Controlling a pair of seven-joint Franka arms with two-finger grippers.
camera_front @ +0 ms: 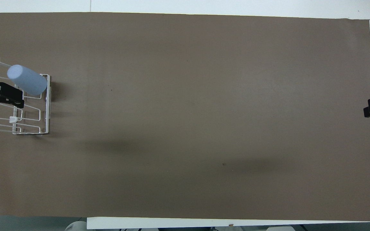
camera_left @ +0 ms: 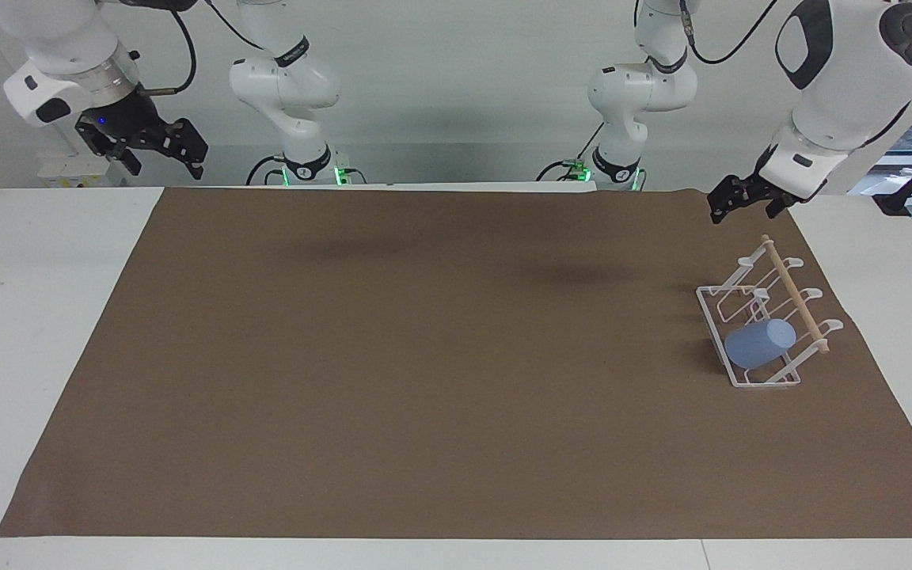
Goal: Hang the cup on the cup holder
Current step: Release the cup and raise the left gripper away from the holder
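Waiting up by its own end of the table, the right gripper (camera_left: 157, 146) hangs spread and empty. The left gripper (camera_left: 743, 201), jaws parted, holds nothing above the brown mat (camera_left: 424, 356). The cup (camera_left: 758, 343) lies tilted on the cup holder (camera_left: 773, 317), at the rack's end farthest from the robots.

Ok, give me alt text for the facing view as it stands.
A light-blue cup sits tilted on a prong of the white wire cup holder at the left arm's end of the brown mat. The left gripper and right gripper hang raised, holding nothing.
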